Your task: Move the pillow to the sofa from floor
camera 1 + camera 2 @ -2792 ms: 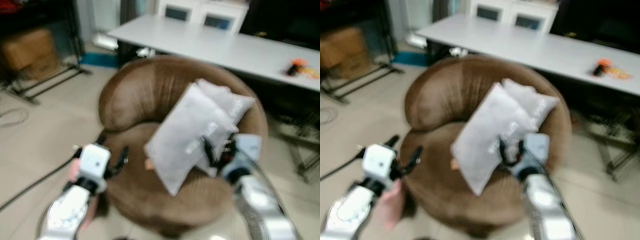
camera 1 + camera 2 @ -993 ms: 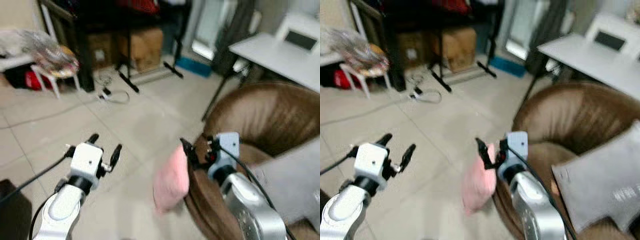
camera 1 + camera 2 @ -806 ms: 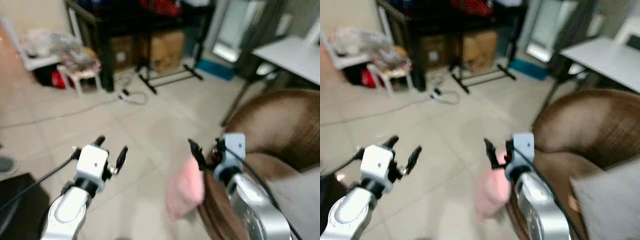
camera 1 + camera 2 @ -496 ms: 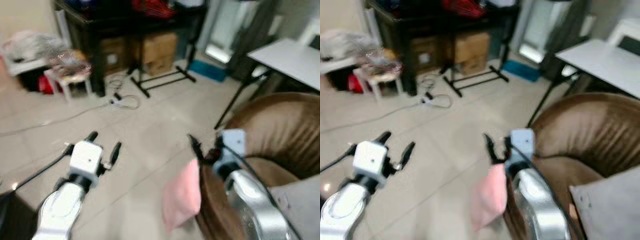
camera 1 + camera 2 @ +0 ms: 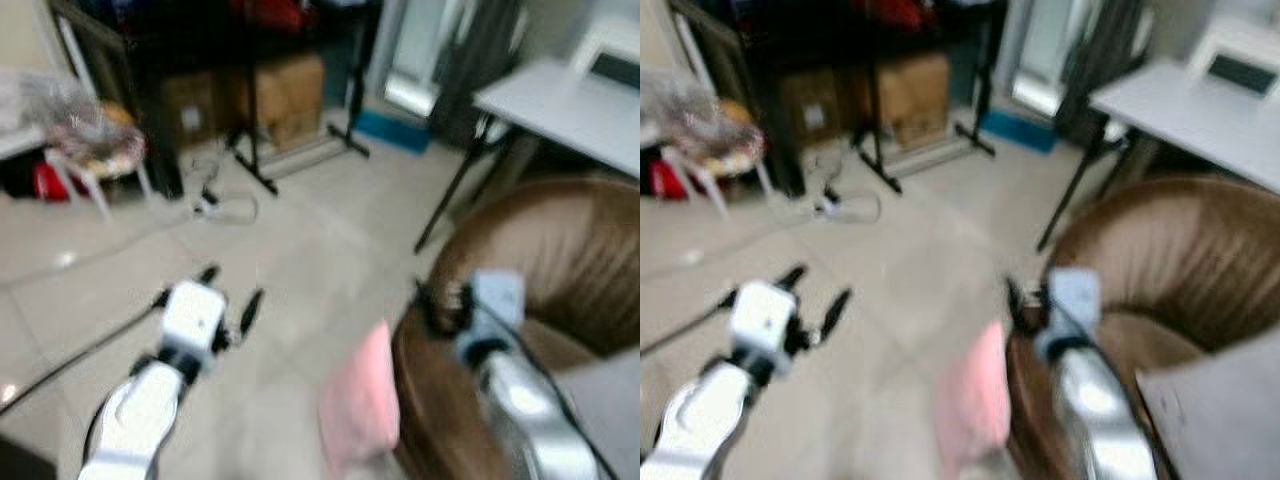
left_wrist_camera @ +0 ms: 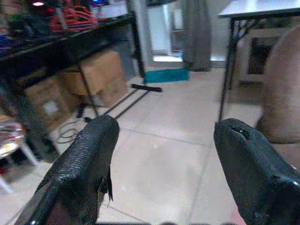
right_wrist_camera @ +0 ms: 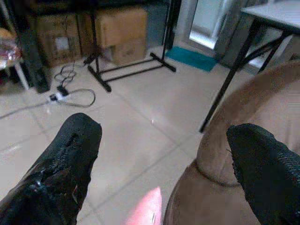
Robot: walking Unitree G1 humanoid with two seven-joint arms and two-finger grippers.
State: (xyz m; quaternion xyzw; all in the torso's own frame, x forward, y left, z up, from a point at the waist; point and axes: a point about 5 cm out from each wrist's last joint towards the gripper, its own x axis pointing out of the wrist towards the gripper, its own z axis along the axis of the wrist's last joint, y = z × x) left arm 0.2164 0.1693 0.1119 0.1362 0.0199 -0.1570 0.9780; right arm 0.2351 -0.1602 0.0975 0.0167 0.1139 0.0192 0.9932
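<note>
Both grippers hang with fingers spread and empty: the left gripper over the tiled floor, the right gripper above the brown sofa's left rim. A pink pillow stands on the floor, leaning against the sofa's near-left side.

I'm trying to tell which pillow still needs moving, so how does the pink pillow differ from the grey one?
The pink pillow is pink; the grey pillow is pale grey. The pink pillow stands on edge on the floor, leaning against the outside of the brown sofa, while the grey pillow lies on the sofa's seat. The pink pillow is in full view; the grey one is cut off by the picture's edge. Both are soft and ungripped.
</note>
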